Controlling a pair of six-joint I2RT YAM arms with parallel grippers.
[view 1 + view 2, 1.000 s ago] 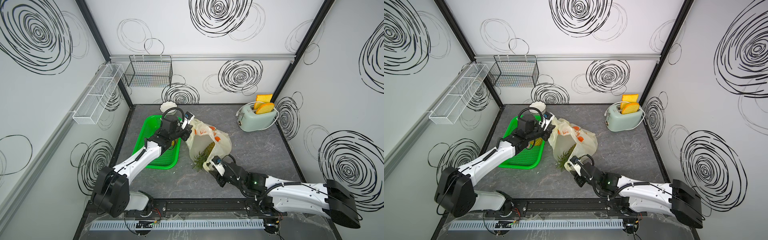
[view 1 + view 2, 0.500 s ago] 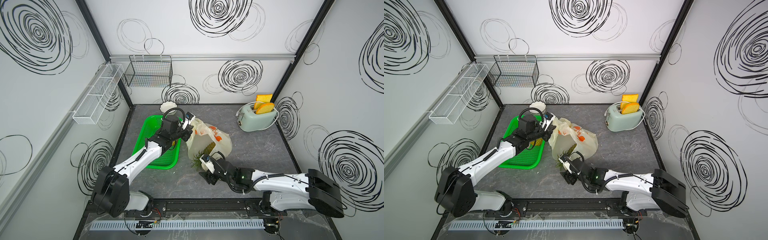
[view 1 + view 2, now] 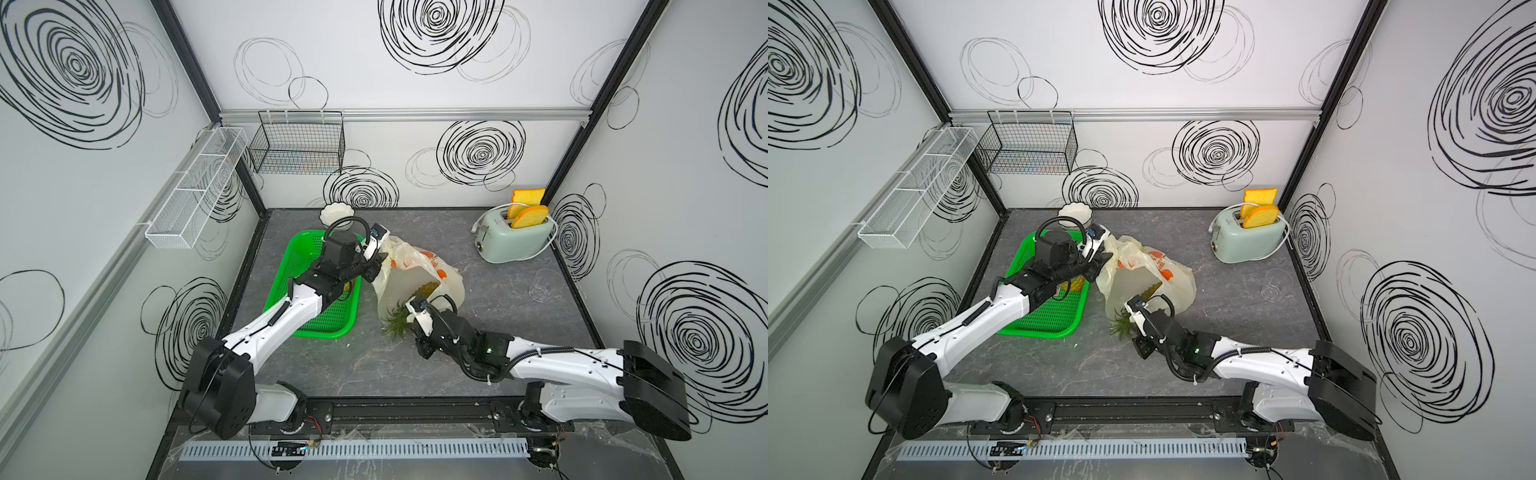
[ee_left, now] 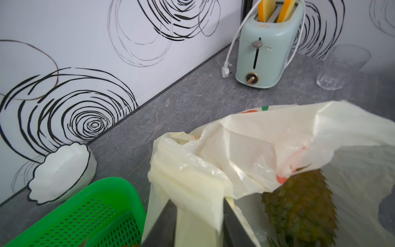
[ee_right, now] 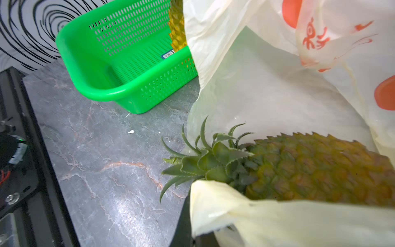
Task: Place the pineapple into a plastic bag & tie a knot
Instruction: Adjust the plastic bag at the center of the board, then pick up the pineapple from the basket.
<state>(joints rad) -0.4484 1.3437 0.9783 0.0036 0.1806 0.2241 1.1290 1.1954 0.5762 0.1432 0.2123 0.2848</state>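
- Pale-yellow film of the plastic bag [image 3: 395,282] sits at table centre in both top views. Its mouth opens toward 7 o'clock. The green basket [image 3: 332,320] stands just beside it at 9 o'clock.
- The pineapple [image 5: 310,166] lies on its side with its body inside the mouth. Its crown [image 3: 397,322] projects past the rim toward 7 o'clock and rests over the bare table.
- I read the left gripper [image 4: 197,200] at the bag's 10 o'clock rim. Its fingers stand apart with a fold of rim film between them. I judge that fold not pinched.
- I read the right gripper [image 5: 189,213] at the 6 o'clock rim, just beside the crown. Its fingers are closed together on the rim film.
- A second pineapple [image 5: 177,27] lies in the basket, and I treat it as outside the job.
- Progress: I judge insertion mostly complete, with only the crown outside the bag.
- Remaining: draw the rim over the crown, gather both handles, then tie them. No knot shows in any view.
- Caution: the film is thin and the crown leaves are spiked, so I expect snagging if the rim is dragged across them.
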